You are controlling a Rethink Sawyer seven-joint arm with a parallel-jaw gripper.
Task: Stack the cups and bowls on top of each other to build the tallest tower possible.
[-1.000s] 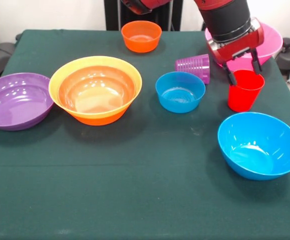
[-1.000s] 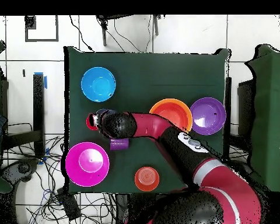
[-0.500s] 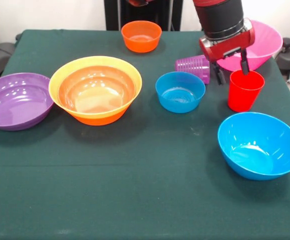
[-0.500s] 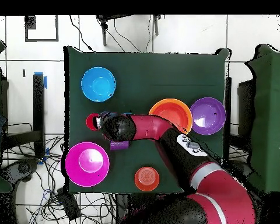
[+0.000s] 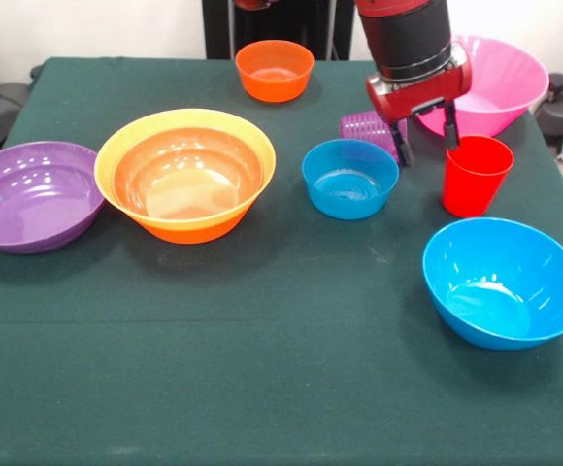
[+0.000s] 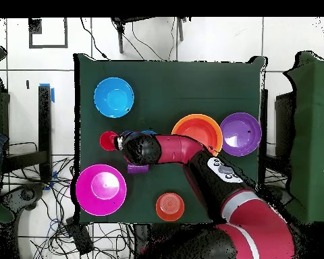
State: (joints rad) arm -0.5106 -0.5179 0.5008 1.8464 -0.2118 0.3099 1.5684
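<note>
My gripper (image 5: 423,144) hangs open and empty above the table, between the red cup (image 5: 474,177) and the purple cup (image 5: 367,125). The red cup stands upright just right of the fingers in the front view and is not touched. The purple cup lies on its side, partly hidden behind the gripper. A small blue bowl (image 5: 349,179) sits in front of it. The tower (image 5: 186,173) is a large orange bowl with a red-orange bowl nested inside. Loose around it are a purple bowl (image 5: 31,195), a small orange bowl (image 5: 275,70), a pink bowl (image 5: 500,85) and a large blue bowl (image 5: 504,282).
In the overhead view the arm (image 6: 192,152) crosses the table's middle and covers most of the small blue bowl. The red cup (image 6: 108,140) lies between the large blue bowl (image 6: 114,96) and the pink bowl (image 6: 100,190). Cables run over the floor around the table.
The gripper has moved down and away from the red cup and shifted left in the front view towards the purple cup. The red cup stays upright where it was.
</note>
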